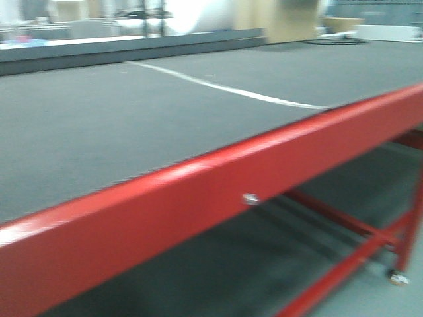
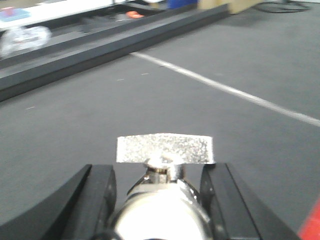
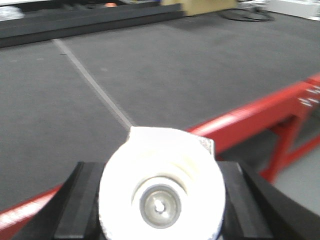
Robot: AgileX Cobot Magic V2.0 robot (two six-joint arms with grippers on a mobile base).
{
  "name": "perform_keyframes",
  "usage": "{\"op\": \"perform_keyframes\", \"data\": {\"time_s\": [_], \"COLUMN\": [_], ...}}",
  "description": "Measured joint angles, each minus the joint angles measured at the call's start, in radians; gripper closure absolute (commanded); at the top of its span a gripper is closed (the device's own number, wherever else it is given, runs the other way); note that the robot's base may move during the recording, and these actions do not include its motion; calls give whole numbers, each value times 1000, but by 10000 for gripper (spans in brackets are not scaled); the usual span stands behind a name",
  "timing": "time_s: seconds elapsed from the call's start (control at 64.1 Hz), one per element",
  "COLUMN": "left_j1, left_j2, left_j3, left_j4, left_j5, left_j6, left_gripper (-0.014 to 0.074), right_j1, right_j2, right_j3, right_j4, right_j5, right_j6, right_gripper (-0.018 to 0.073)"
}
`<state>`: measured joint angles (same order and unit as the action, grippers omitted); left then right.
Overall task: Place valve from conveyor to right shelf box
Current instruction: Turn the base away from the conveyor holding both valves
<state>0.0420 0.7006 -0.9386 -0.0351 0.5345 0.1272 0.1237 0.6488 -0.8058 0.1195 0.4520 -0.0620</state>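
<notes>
The wide tabletop [image 1: 99,125] of dark grey felt-like belt spreads ahead of the left tool [image 2: 160,192] and the right tool [image 3: 161,200]. A thin pale seam line [image 2: 225,90] crosses it ahead of both. Its red metal edge rail [image 3: 250,112] runs just below the right tool.

The right gripper [image 3: 162,200] clamps its 2 black fingers [image 3: 80,205] on the valve [image 3: 155,165], whose white cap faces the camera. Below lies the conveyor [image 3: 175,70], dark grey with a pale seam [image 3: 92,80] and a red edge rail [image 3: 250,112].
</notes>
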Motion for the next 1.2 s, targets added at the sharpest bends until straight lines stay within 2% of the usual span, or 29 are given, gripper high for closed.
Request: {"op": "perform_keyframes", "data": {"time_s": [1.201], "left_j1": [0], "left_j2": [0], "left_j3": [0], "left_j4": [0], "left_j5": [-2], "left_j6": [0], "left_gripper": [708], "right_j1": [0], "right_j2": [0], "right_j3": [0], "right_j4": [0], "right_j5": [0], "right_j6": [0], "right_gripper": [721]}}
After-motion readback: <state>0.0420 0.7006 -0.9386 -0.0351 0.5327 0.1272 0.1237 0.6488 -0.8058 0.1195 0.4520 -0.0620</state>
